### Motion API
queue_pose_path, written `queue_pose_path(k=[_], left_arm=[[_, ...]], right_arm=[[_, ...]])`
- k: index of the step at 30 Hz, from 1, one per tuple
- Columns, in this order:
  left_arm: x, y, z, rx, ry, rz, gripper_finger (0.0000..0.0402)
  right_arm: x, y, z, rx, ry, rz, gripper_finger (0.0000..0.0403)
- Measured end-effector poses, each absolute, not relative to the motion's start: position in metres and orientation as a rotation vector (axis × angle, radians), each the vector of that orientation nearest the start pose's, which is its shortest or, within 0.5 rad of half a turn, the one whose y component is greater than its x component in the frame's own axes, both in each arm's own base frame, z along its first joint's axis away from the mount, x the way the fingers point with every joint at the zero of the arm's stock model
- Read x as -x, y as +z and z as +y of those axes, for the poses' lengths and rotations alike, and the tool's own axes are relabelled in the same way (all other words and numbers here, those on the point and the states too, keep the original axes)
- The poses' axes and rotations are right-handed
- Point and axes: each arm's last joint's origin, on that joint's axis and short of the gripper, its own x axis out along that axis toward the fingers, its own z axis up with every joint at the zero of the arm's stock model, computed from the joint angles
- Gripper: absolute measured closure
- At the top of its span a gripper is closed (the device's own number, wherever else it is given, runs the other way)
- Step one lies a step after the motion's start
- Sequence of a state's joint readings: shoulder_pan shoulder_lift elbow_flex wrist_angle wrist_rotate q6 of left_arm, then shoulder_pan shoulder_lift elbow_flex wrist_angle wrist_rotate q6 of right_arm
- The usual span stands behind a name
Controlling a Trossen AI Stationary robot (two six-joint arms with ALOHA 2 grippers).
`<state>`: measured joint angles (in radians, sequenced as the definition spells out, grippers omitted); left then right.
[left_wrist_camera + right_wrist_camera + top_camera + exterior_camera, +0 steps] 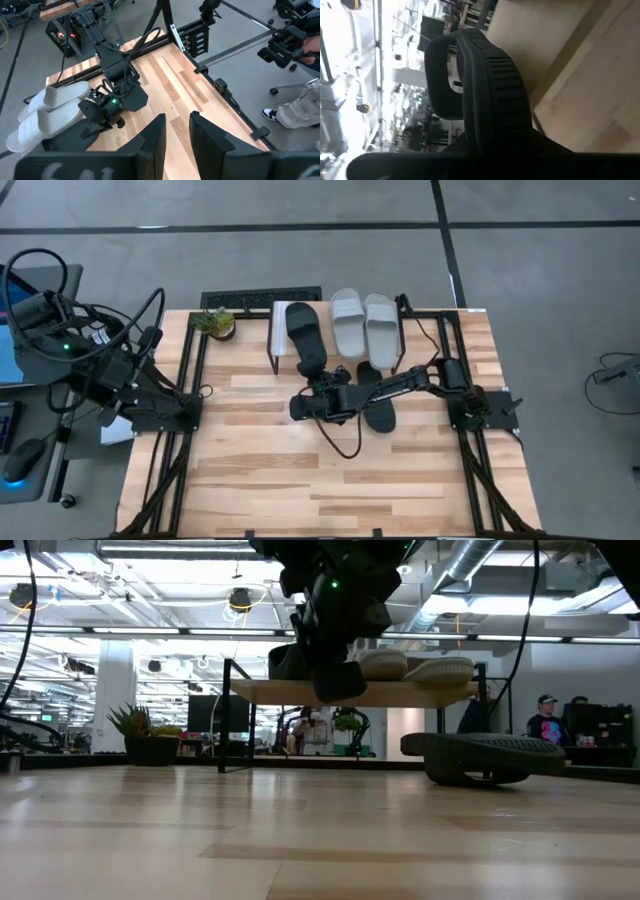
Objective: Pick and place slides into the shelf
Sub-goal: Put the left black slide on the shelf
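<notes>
The shelf (283, 330) stands at the table's far middle with two light grey slides (365, 323) side by side on its plank top (300, 692). A black slide (305, 335) reaches from my right gripper (322, 385) out over the shelf's left part, and the gripper is shut on it. Another black slide (376, 402) lies on the table under the right arm, resting upside down on its strap (478, 758). My left gripper (177, 132) is held high off the table's left edge, open, with nothing between its fingers. My right gripper holds the black slide (490, 80) by its near end (495, 127). The gripper's own body hides the place of contact. The fingers come about level from the table's near side, along the slide. The slide is clear of the table, its far end over the shelf top; I cannot tell whether it touches the plank.
A small potted plant (215, 322) stands left of the shelf, and a black keyboard (260, 298) lies beyond the table's far edge. The wooden table's near half (320, 490) is bare. People (545, 718) show in the room beyond.
</notes>
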<state>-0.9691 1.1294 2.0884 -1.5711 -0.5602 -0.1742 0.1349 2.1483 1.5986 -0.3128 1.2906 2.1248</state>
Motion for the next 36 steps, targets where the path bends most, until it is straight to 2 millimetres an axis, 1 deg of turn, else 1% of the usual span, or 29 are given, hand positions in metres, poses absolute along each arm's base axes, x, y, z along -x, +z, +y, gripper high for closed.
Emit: queue_pose_path(k=[11,15,21,25,30,36], left_arm=[[-0.055,0.524,-0.053,-0.255,-0.354,0.476,0.0326],[-0.055,0.524,-0.053,-0.254,-0.359,0.477,0.0326],[-0.055,0.524,-0.053,-0.25,-0.368,0.481,0.0326],[-0.055,0.524,-0.053,-0.25,-0.368,0.481,0.0326],[-0.055,0.524,-0.053,-0.25,-0.368,0.481,0.0326],[-0.055,0.524,-0.053,-0.25,-0.368,0.48,0.0326]], right_arm=[[-0.452,0.189,0.03,-1.221,-1.211,-0.626,0.0359],[-0.453,0.188,0.026,-1.259,-1.213,-0.607,0.0354],[-0.454,0.188,0.022,-1.298,-1.212,-0.578,0.0267],[-0.454,0.188,0.022,-1.291,-1.212,-0.572,0.0226],[-0.454,0.188,0.022,-1.271,-1.215,-0.558,0.0197],[-0.454,0.188,0.024,-1.281,-1.21,-0.525,0.018]])
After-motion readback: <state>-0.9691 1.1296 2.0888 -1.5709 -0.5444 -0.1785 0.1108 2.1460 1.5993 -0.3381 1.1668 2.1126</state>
